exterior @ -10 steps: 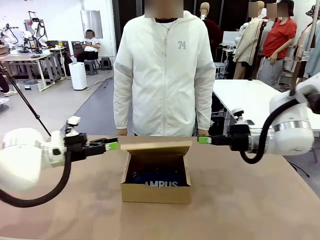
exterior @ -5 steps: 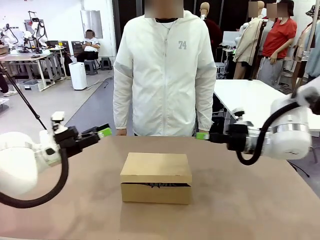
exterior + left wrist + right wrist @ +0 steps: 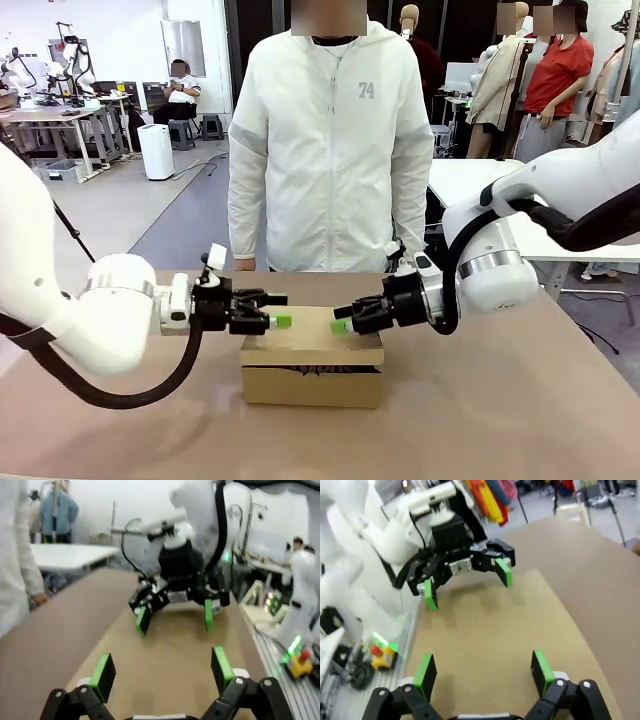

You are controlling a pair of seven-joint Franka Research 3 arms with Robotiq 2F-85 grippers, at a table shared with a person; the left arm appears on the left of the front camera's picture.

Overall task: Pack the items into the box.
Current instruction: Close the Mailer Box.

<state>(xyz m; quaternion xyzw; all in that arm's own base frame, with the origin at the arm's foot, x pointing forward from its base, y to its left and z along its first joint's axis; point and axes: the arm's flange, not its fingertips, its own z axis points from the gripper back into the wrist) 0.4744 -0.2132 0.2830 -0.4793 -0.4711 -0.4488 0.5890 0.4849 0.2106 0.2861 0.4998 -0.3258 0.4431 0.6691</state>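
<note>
Facing open end effectors over shut box

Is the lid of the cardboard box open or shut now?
Shut. The lid lies flat over the box, leaving a thin dark gap along the front edge.

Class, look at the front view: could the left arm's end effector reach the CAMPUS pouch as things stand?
Probably not. The cardboard box has its flap lid shut over its contents, and the open left end effector hovers above that lid, so the flap blocks the way.
</note>
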